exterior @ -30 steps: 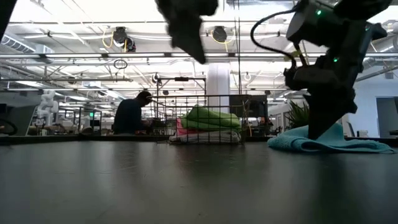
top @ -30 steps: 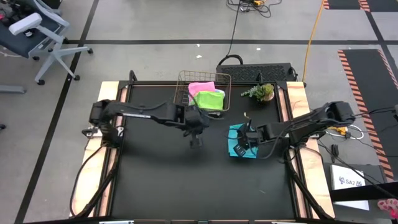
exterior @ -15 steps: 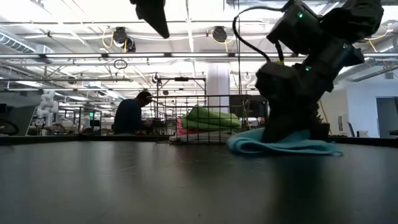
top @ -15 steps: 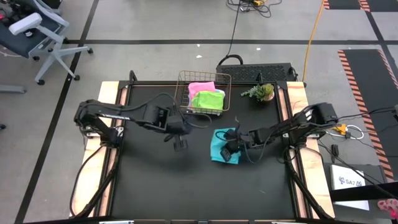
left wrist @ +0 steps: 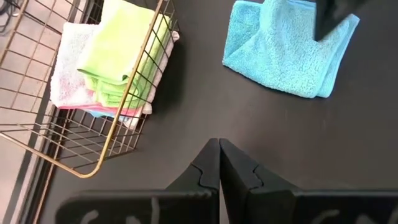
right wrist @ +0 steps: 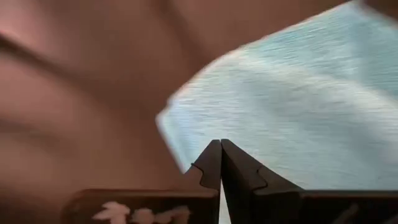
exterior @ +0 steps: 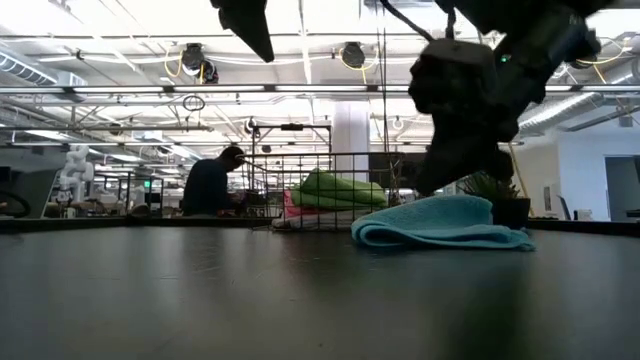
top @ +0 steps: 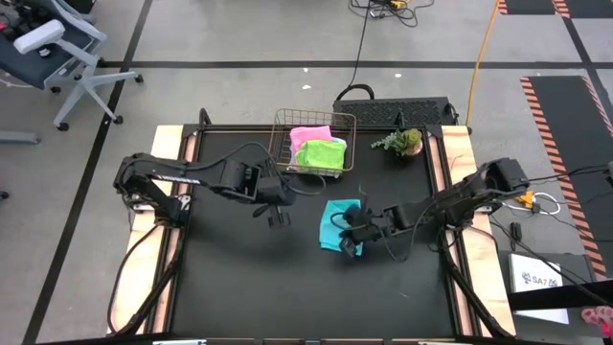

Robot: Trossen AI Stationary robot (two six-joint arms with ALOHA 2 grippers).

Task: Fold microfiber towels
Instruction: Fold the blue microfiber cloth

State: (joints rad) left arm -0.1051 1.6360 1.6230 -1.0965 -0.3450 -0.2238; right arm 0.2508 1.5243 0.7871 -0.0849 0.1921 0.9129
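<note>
You are looking at a cyan towel (top: 335,222) lying folded in a compact, fairly flat rectangle near the middle of the black bench (top: 230,287), just in front of the wire basket (top: 283,144), which is holding a lime green towel (top: 321,153) stacked over a pink one (top: 308,133) (the left wrist view is also showing a pale cloth (left wrist: 71,68) beside the green). Your right end effector (top: 349,230) is sitting low at the near edge of the cyan towel with its two fingers pressed together; its wrist view is showing the closed tips over the blue pile, but no fold of cloth can be made out between them, so whether it is pinching anything is unclear. Your left end effector (top: 279,218) is hovering above bare bench off the towel's left side, also clenched and holding nothing. Expect this towel to be behaving as light, limp and slightly clingy: it is lying fairly flat and keeping its folds, and its fluffy pile is probably dragging on the bench surface instead of sliding. You are best taking hold at a corner or along a free hem, pinching only the top layer, since a grip in the middle is likely to be gathering both layers and balling the cloth up.
</note>
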